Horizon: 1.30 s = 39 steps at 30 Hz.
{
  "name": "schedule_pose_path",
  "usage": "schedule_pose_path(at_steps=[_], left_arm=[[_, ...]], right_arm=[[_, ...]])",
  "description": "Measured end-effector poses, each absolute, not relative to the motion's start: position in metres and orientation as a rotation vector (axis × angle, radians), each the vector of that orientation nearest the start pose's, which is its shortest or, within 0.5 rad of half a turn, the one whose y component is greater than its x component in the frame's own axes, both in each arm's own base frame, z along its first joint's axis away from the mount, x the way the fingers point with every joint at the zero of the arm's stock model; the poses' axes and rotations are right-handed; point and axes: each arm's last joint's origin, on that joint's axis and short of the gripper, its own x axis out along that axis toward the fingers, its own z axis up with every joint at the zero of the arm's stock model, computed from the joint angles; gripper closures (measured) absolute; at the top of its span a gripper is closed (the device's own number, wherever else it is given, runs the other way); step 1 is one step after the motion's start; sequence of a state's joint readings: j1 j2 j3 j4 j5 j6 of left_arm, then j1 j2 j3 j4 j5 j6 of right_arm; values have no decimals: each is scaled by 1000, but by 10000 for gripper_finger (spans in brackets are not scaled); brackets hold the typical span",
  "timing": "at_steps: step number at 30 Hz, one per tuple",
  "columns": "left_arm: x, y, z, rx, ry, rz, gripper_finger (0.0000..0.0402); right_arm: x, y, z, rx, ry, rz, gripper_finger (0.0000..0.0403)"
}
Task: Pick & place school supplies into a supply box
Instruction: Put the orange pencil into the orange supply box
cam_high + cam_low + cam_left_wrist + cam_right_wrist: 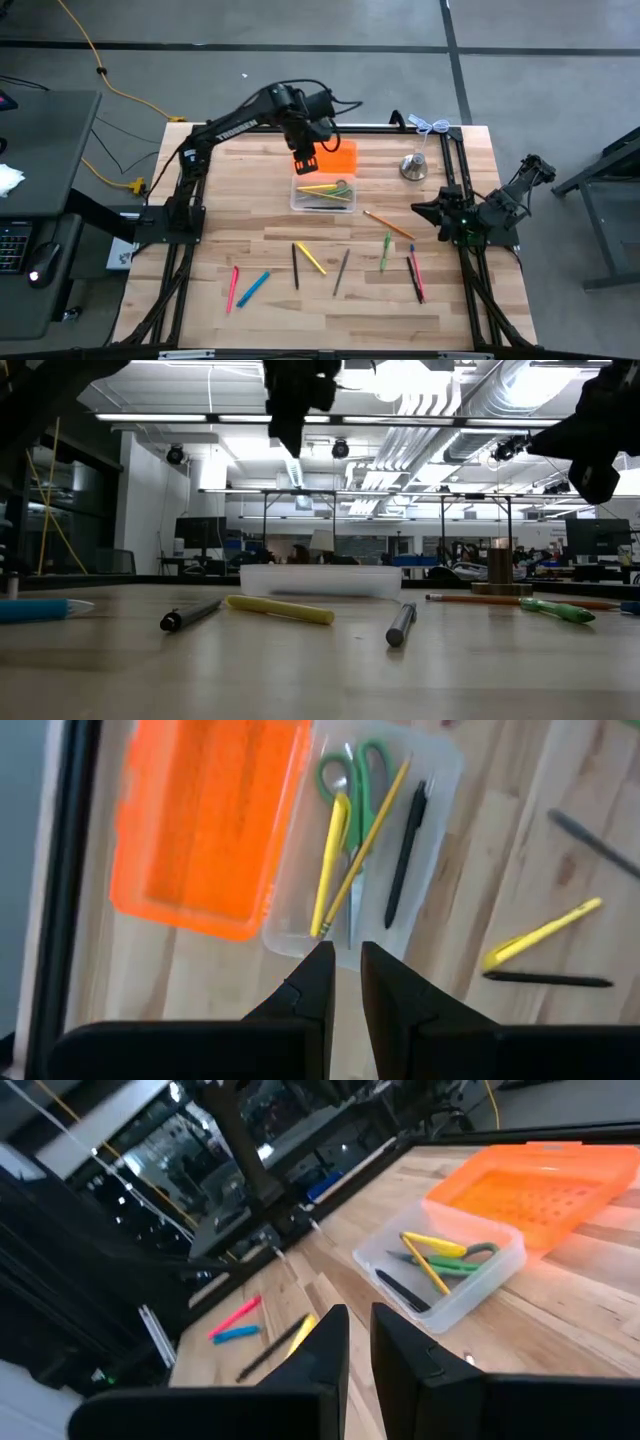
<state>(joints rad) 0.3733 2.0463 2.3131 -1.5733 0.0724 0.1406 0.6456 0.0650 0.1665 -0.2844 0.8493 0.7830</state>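
Supply box (323,196): clear plastic, sitting mid-table just beside the orange piece (333,158).
Inside: four items, including green-handled scissors (352,790).
Loose pens: nine lying nearer the front edge.
Left gripper (304,163): hovering above the box, fingers nearly together, gripping nothing.
Right gripper (425,210): waiting at the right edge, fingers nearly closed, empty.

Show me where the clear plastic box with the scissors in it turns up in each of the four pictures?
High view: clear box, centre of the table.
Low view: pale low box, mid-table behind the pens.
Left wrist view: top centre, scissors inside.
Right wrist view: right of centre.
Shared landmark: the orange piece right beside it; not seen in the low view.
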Motion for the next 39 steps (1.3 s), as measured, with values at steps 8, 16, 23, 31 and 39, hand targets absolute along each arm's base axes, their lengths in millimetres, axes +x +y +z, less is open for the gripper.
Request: schedule_pose_path(at_steps=[8, 16, 23, 31, 39], left_arm=[[332, 128, 406, -163, 1181, 197, 323], [297, 114, 439, -178, 1081, 235, 323], [260, 101, 449, -219, 1064, 295, 323], [222, 87, 436, -254, 1057, 367, 323], [192, 74, 407, -262, 946, 341, 323]], right_arm=[[77, 30, 193, 674, 12, -251, 380], [77, 31, 197, 635, -8, -234, 380], [78, 31, 207, 530, -69, -204, 380], [80, 33, 207, 520, -62, -206, 380], [91, 41, 207, 502, -42, -210, 380]])
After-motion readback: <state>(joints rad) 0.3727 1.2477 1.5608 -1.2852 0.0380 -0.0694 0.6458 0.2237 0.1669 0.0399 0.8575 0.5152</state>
